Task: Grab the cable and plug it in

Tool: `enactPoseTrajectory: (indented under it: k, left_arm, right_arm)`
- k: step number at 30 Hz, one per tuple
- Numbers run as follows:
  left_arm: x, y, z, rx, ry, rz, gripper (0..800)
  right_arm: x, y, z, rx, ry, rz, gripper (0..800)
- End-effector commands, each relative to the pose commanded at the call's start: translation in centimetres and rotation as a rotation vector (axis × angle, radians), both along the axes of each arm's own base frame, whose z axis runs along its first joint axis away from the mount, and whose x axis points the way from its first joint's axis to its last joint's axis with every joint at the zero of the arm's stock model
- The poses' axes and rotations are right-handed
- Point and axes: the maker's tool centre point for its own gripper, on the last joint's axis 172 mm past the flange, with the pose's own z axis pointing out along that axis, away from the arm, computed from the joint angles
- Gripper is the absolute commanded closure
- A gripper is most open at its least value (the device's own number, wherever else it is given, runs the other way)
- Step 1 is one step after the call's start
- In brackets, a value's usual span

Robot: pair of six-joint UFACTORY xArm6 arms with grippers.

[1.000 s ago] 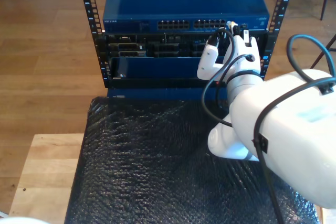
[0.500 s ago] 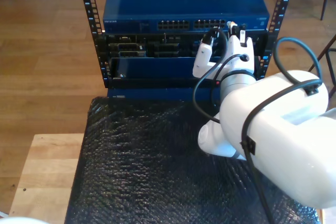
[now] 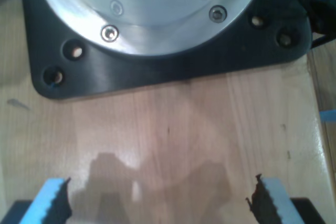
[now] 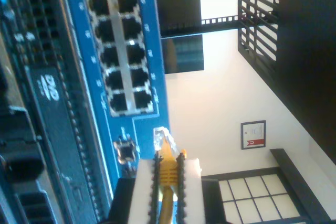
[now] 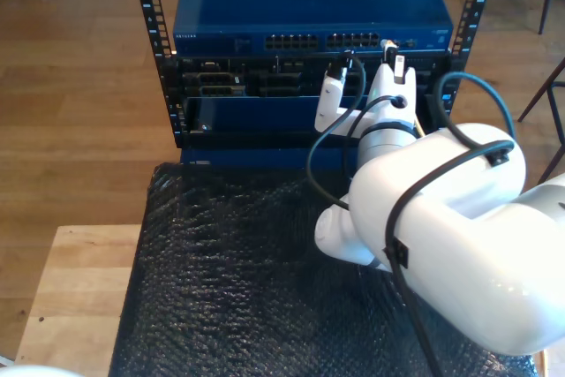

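Observation:
My second gripper [image 4: 168, 165] is shut on the yellow cable [image 4: 167, 167], whose clear plug [image 4: 160, 137] sticks out past the white fingers [image 4: 193, 178]. The plug hovers just short of the blue switch [image 4: 155, 51], beside the end of its port rows [image 4: 123, 56] and not inside any port. In the exterior view the second gripper [image 5: 392, 61] reaches up to the switch's front [image 5: 309, 6] with the cable tip [image 5: 386, 43] near the ports [image 5: 353, 40] at that view's right. My first gripper [image 3: 160, 198] is open, its blue pads [image 3: 52, 196] wide apart over bare wood.
The switch sits atop a black rack [image 5: 150, 15] with other units below it. A black bubble-wrap mat [image 5: 238, 271] covers the wooden table [image 5: 71, 289]. A thick black arm cable [image 5: 328, 143] loops beside the white arm. A black base plate [image 3: 157, 74] lies ahead of the first gripper.
The second arm has swung toward the exterior view's left and forward, carrying the cable's plug closer along the switch's port row. Its grip on the cable is unchanged.

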Motion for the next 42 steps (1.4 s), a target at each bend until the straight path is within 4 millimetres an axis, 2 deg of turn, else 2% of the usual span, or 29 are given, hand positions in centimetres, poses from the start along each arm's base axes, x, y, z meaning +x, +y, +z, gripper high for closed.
enactPoseTrajectory:
  k: [20,32,34,42]
  left_arm:
    - [0.0,0.0,0.0,0.002,0.0,0.0,0]
    - [0.0,0.0,0.0,0.0,0.0,0.0,0]
    - [0.0,0.0,0.0,0.0,0.001,0.001,0]
    - [0.0,0.0,0.0,0.002,0.001,0.001,0]
  right_arm:
    - [0.9,0.8,-0.6,0.004,-0.022,-0.002,800]
    - [0.9,0.7,0.1,0.005,-0.046,-0.008,800]
    - [1.0,0.8,-0.3,0.003,-0.042,-0.008,800]
    - [1.2,0.7,-0.1,0.008,-0.05,-0.011,800]
